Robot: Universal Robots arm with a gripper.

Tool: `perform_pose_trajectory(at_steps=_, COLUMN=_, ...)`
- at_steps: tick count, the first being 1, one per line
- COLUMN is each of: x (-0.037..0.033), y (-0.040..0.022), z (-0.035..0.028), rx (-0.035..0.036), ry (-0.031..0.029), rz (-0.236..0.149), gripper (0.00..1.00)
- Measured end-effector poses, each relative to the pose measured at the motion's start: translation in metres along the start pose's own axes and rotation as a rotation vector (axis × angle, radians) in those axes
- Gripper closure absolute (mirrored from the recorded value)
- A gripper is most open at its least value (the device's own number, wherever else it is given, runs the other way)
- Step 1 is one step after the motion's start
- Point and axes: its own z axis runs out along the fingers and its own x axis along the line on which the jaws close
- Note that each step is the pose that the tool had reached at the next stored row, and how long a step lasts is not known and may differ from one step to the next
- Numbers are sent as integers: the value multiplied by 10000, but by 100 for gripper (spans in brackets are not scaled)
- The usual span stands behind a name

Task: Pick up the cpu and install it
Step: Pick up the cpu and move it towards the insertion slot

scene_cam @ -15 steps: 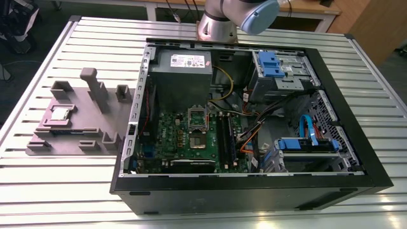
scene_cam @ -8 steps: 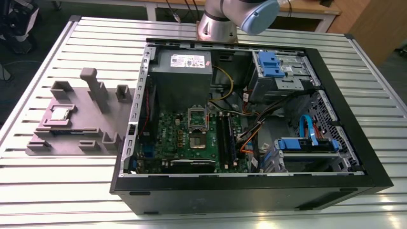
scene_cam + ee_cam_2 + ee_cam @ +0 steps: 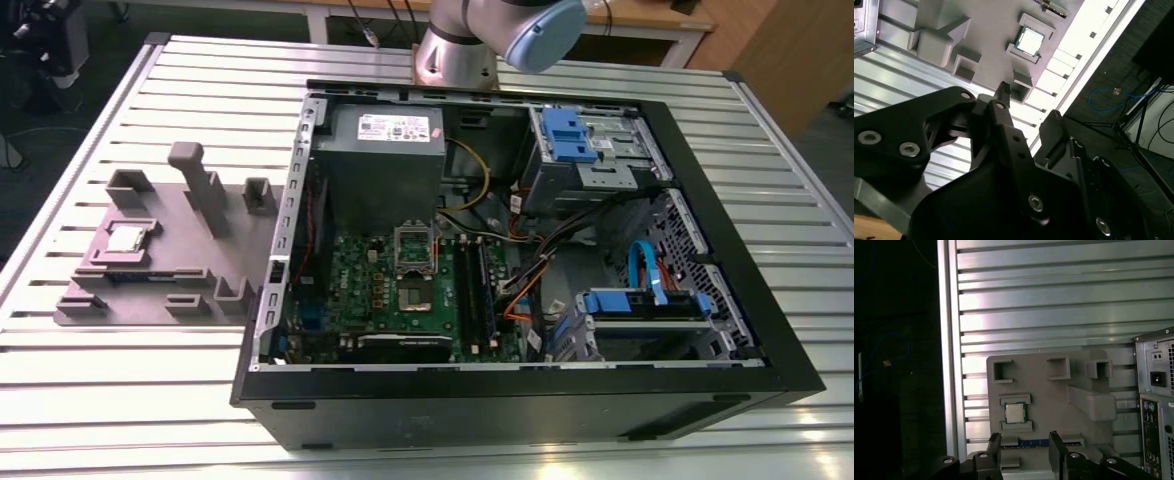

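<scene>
The two black fingers (image 3: 995,444) stand apart with only air between them, so the gripper (image 3: 1025,447) is released and holds nothing. In both wrist views it hangs over the grey plate (image 3: 1054,390), clear of it, and the chip (image 3: 1014,413) shows beyond the fingertips, untouched. The chip lies flat, silver top up, in a small square nest on that plate, framed by low raised lips. Other blocks and open brackets rise from the plate around it; in the exterior view a tall post (image 3: 187,170) stands near the plate's far side.

The plate rests on a slatted metal table (image 3: 107,390), just beside the open computer case (image 3: 534,400) at the exterior view's left of it. Inside the case lies the green board (image 3: 374,280) with its square socket (image 3: 416,262), well apart from the chip. The arm's base (image 3: 461,45) stands behind the case.
</scene>
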Motion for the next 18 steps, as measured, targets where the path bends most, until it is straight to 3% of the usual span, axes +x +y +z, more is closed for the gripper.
perform_pose_trajectory(at_steps=1, x=0, y=0, z=0, rx=0, ry=0, rz=0, gripper=47)
perform_pose_trajectory(at_steps=3, x=0, y=0, z=1, rx=0, ry=0, rz=-11, gripper=47)
perform_pose_trajectory(at_steps=4, x=3, y=0, z=4, rx=-1, ry=1, rz=-54, gripper=41)
perform_pose_trajectory(at_steps=9, x=20, y=-12, z=46, rx=10, ry=20, rz=-431, gripper=41)
perform_pose_trajectory(at_steps=18, x=25, y=-16, z=81, rx=2, ry=21, rz=-461, gripper=41)
